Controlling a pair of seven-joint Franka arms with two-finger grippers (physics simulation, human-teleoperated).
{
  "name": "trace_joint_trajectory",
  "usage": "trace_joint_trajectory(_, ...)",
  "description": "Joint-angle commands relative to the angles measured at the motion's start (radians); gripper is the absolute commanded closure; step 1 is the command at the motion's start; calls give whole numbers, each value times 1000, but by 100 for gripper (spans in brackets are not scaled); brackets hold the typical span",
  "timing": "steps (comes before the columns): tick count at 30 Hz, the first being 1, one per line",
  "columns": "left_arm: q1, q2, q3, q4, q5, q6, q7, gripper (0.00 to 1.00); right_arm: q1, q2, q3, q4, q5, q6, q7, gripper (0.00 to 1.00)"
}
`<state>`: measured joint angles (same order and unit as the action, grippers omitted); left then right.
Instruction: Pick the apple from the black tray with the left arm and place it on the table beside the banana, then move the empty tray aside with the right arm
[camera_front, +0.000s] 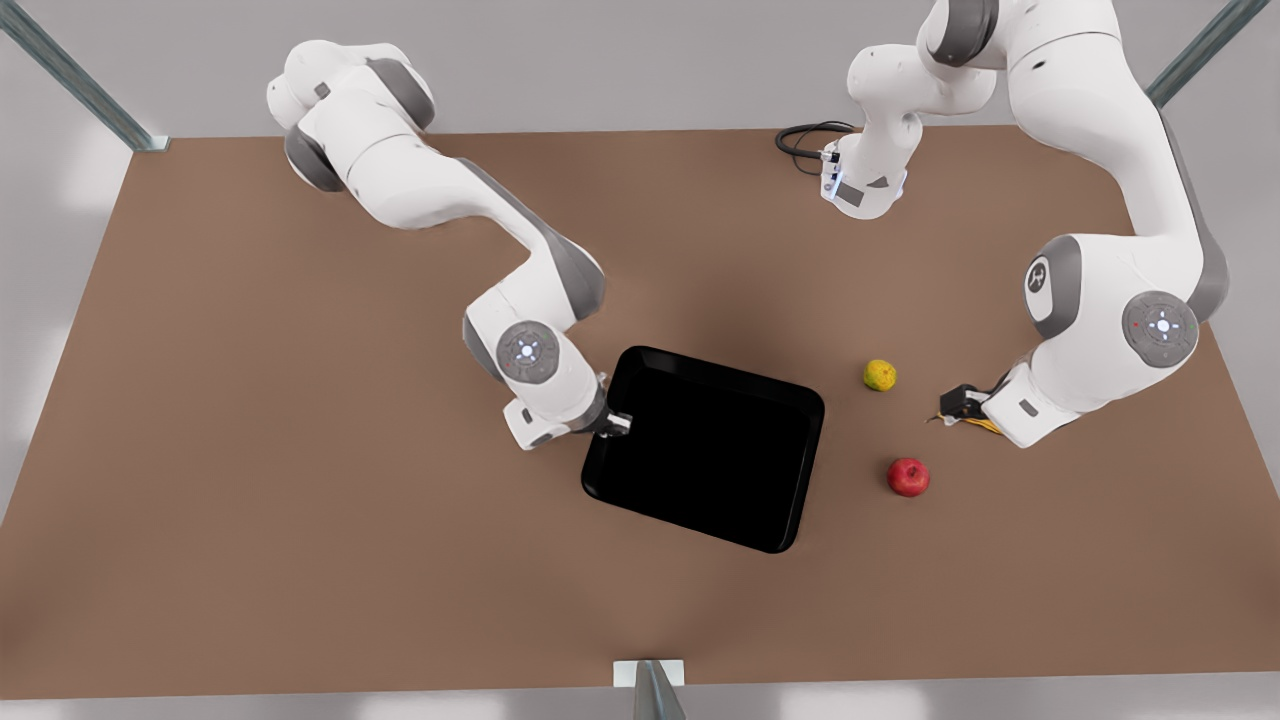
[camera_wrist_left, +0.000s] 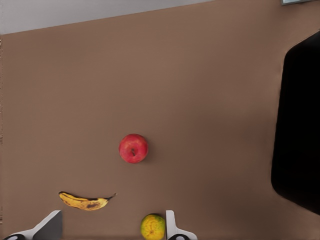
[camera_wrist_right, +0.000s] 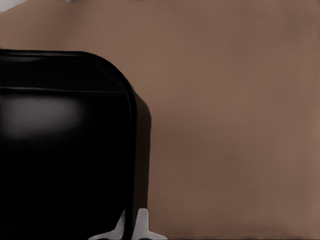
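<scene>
On the table (camera_front: 300, 450), right pincer (camera_front: 618, 424) grips skewed black tray's (camera_front: 710, 450) rim

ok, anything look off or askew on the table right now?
Only the black tray: it lies skewed to the table edges, with the right gripper shut on its rim. The apple, banana and yellow-green fruit rest intact on the table, by the open left gripper.
</scene>
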<state>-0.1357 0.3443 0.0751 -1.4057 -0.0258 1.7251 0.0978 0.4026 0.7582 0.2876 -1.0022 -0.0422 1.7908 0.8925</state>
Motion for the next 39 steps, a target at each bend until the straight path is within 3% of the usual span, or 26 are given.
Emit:
trace_joint_trajectory(1,-5,-1,-1,1,6,2,-13,0,-41,-40,-1,1,-8,-396,-466,83)
trace_joint_trajectory(6,-10,-1,-1,1,12,4,-50,0,-159,-114,-13,1,-15,-537,-722,84)
trace_joint_trajectory(12,-7,-1,-1,1,14,2,-49,0,-166,-171,-237,1,4,-611,-1092,84)
trace_joint_trajectory(16,-8,-1,-1,1,14,2,-49,0,-263,-188,-300,2,18,-637,-1244,84)
trace_joint_trajectory(22,-8,-1,-1,1,15,2,-50,0,-294,-194,-492,2,50,-662,-1420,84)
trace_joint_trajectory(34,-10,-1,-1,1,15,2,-52,0,-380,7,-535,-7,50,-453,-1428,80)
trace_joint_trajectory(36,-10,-1,-1,1,14,2,-52,0,-381,26,-535,-9,50,-413,-1439,72)
trace_joint_trajectory(37,-10,-1,-1,1,15,2,-52,0,-380,24,-535,-7,47,-407,-1436,47)
trace_joint_trajectory(38,-10,-1,-1,1,14,2,-52,0,-375,21,-531,-7,47,-407,-1410,9)
trace_joint_trajectory(39,-10,-1,-1,1,15,2,-52,0,-377,19,-528,-6,48,-409,-1393,0)
